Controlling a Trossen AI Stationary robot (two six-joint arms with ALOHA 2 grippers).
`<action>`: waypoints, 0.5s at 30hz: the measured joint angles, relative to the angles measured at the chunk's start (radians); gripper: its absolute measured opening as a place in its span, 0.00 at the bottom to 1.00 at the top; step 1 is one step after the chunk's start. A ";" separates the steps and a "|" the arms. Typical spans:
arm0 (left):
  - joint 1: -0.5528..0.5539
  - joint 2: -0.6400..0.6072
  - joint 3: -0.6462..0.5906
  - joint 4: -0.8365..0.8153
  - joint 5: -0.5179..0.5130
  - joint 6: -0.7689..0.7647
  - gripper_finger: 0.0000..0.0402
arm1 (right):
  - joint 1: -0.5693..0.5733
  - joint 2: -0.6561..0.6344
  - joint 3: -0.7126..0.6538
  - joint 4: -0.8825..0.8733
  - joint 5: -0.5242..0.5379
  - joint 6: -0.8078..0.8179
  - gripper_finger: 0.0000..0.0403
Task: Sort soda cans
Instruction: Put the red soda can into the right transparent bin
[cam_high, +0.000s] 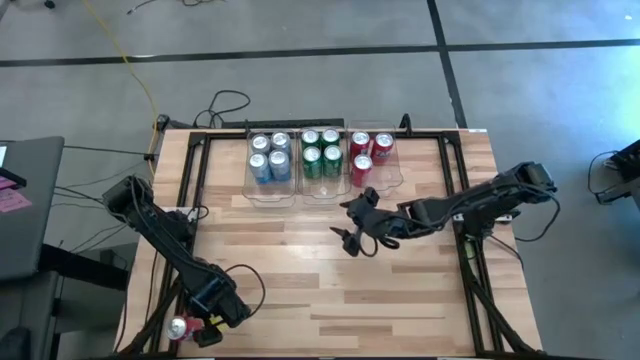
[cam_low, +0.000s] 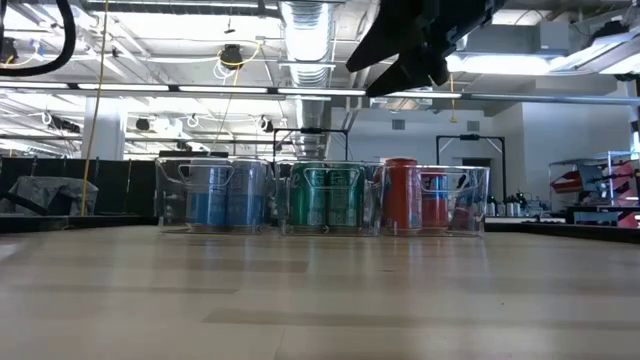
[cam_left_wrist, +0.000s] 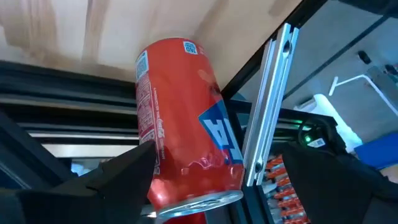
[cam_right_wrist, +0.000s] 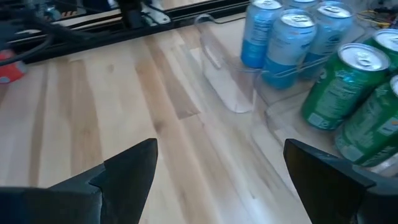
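Three clear bins at the table's far edge hold four blue cans, four green cans and three red cans; fourth red can sits between left gripper's spread fingers at near-left corner; right gripper hangs mid-table, fingers apart, empty.

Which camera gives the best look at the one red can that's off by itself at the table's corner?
The left wrist view: the stray red can fills the picture, between the left gripper's open jaws. The high view shows it only as a small red spot at the table's near left edge. The low view misses it; the right wrist view shows nothing clear of it.
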 joint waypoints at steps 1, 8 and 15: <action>0.000 0.000 0.000 0.001 0.002 -0.007 0.85 | -0.006 0.000 0.000 0.000 0.000 0.000 0.91; -0.013 0.000 0.000 0.010 -0.018 -0.014 0.85 | -0.022 0.000 0.000 -0.001 0.000 -0.019 0.91; -0.052 0.002 0.000 0.015 -0.038 -0.110 0.85 | -0.020 0.000 0.000 -0.001 0.000 -0.027 0.91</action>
